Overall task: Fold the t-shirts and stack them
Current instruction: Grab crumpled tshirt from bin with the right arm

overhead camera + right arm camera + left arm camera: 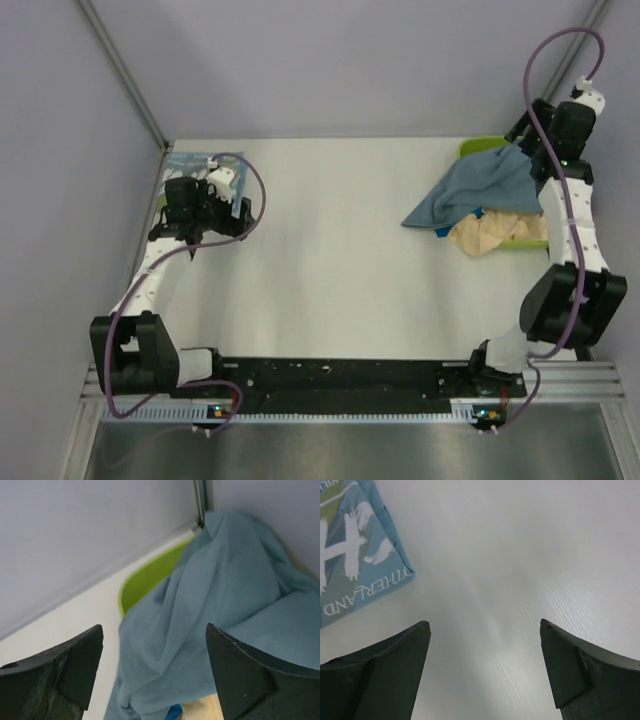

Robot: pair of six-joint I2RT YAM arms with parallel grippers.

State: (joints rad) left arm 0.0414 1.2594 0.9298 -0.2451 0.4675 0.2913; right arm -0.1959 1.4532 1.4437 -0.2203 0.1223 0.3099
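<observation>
- Two grippers inspected, both mine, neither holding anything.
- My left gripper [484, 625] stood wide open above the bare white table [530, 550], nothing between its fingers.
- Teal t-shirt with white letters [355, 555] lay flat at the table's far left corner, just beside my left gripper and apart from it.
- My right gripper [154, 627] was likewise spread wide, hanging over the far right corner and gripping no cloth.
- Slate-blue t-shirt [225, 605] lay crumpled, draped over the lime-green tub [145, 577] and spilling onto the table.
- Cream-beige t-shirt [490, 235] lay bunched beneath its near edge.
- Bright blue t-shirt [478, 213] showed only as a scrap between those two.
</observation>
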